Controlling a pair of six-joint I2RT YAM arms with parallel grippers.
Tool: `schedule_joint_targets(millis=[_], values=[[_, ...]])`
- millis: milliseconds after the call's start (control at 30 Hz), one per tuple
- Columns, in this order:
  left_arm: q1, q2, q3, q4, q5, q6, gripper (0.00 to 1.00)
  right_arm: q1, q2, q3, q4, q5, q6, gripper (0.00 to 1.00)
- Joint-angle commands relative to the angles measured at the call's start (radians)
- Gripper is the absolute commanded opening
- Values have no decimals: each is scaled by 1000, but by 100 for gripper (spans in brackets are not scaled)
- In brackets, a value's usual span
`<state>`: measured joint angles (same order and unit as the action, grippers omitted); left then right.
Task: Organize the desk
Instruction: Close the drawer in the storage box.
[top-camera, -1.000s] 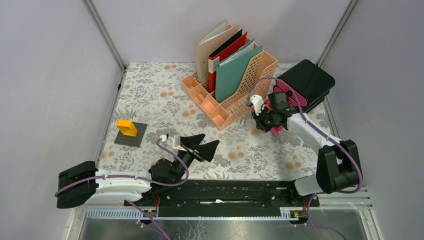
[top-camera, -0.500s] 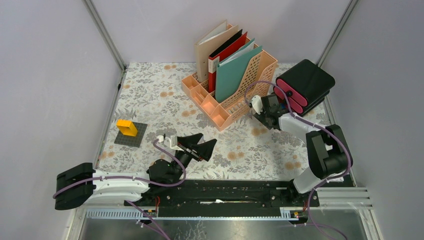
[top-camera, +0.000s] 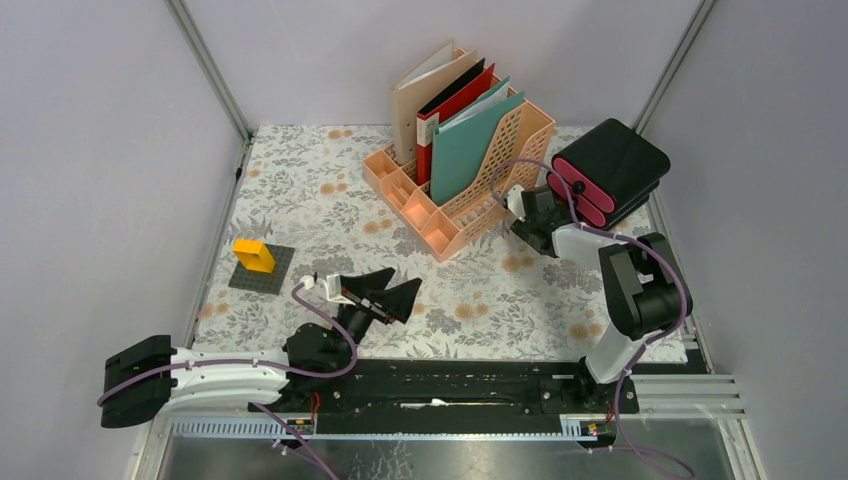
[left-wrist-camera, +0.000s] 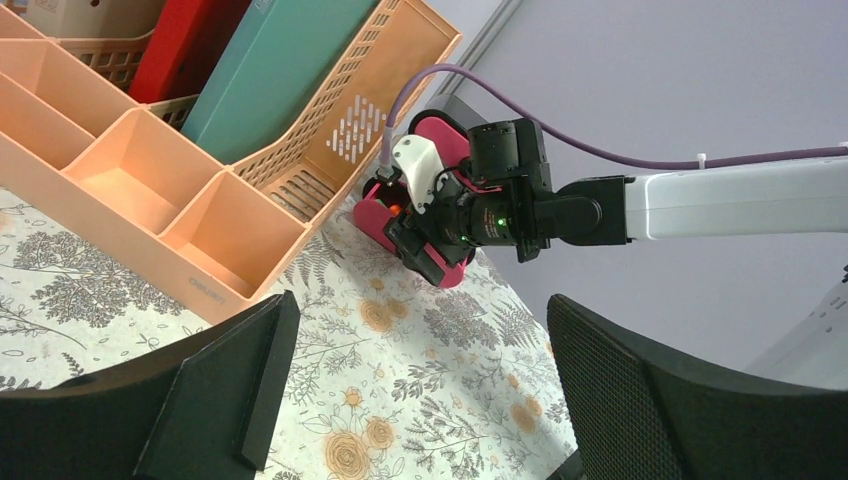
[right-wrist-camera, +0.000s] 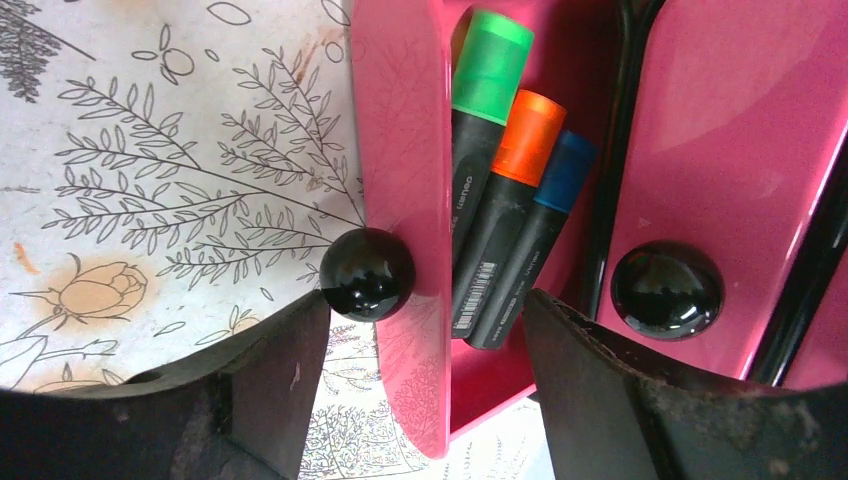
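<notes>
The desk (top-camera: 300, 190) is a floral cloth top. At its right rear stands a black drawer box (top-camera: 615, 160) with pink drawers. My right gripper (top-camera: 528, 215) is at its front, open. In the right wrist view, the right gripper (right-wrist-camera: 428, 330) straddles a pulled-out pink drawer front (right-wrist-camera: 400, 150). The black knob (right-wrist-camera: 367, 273) sits just off the left finger. Three markers (right-wrist-camera: 500, 200) with green, orange and blue caps lie inside. My left gripper (top-camera: 390, 290) hangs open over the near middle with nothing in it; the left gripper (left-wrist-camera: 420, 330) faces the box.
A peach file rack (top-camera: 455, 200) with folders stands mid-rear, just left of the right gripper. A yellow block (top-camera: 254, 255) sits on a grey baseplate (top-camera: 270, 275) at the left. A second pink drawer (right-wrist-camera: 730, 130) with its own knob (right-wrist-camera: 667, 290) is shut.
My right gripper has moved back toward the drawer box and gone from shut to open. The left arm has drifted slightly to the left.
</notes>
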<state>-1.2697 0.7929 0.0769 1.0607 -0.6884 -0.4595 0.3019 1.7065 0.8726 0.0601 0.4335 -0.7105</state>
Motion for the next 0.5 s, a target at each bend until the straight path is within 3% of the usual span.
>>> schedule_joint_targets(millis=[0, 200, 367, 467], values=[[4, -23, -18, 10, -26, 13, 99, -10, -68, 20, 43, -5, -8, 78], [4, 4, -18, 32, -22, 7, 99, -9, -212, 36, -82, -157, 21, 78], [4, 16, -15, 38, -17, 3, 99, -9, -320, 61, -344, -532, -50, 77], [4, 12, -15, 35, -17, 1, 99, -9, -317, 67, -431, -654, -63, 73]])
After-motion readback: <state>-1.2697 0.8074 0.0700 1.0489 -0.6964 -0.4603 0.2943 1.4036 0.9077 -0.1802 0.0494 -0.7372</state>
